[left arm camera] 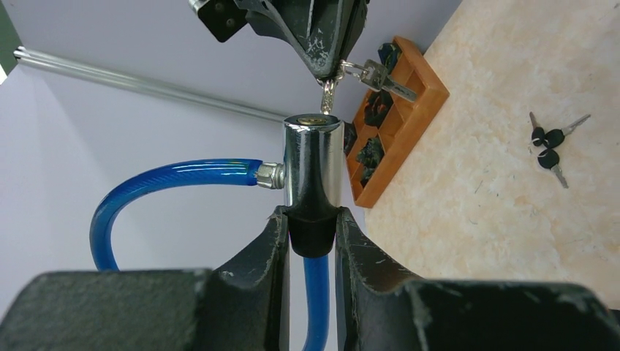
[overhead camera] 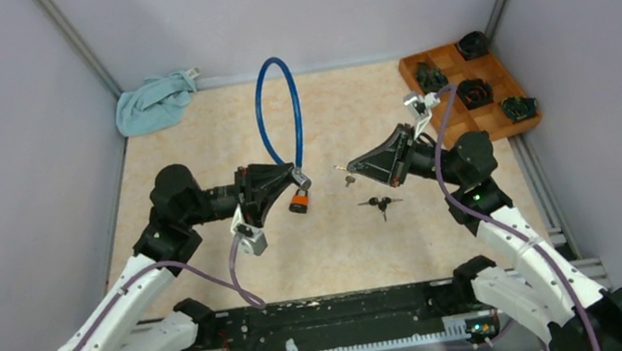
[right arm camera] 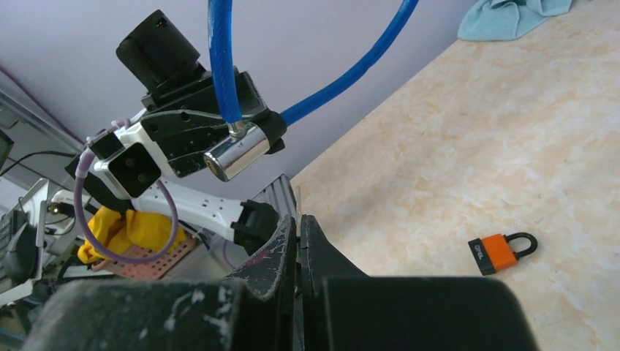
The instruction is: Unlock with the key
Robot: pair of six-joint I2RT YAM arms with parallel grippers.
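Note:
The lock is a blue cable loop (overhead camera: pixel 278 111) ending in a chrome cylinder (left arm camera: pixel 313 161). My left gripper (left arm camera: pixel 313 216) is shut on the cylinder's black end cap and holds it above the table, with the keyhole end (left arm camera: pixel 314 118) facing my right gripper (overhead camera: pixel 352 168). That gripper is shut on a small key (left arm camera: pixel 328 95), whose blade points at the keyhole from a short gap away. A second key (left arm camera: pixel 380 77) dangles from the same ring. In the right wrist view only the thin blade (right arm camera: pixel 298 201) shows between the closed fingers, and the cylinder (right arm camera: pixel 237 155) lies ahead of it.
An orange padlock (overhead camera: pixel 298 202) lies on the table just below the held lock. A bunch of black-headed keys (overhead camera: pixel 380 204) lies mid-table. A wooden compartment tray (overhead camera: pixel 470 89) with dark objects sits at the back right. A blue cloth (overhead camera: pixel 155 101) is in the back left corner.

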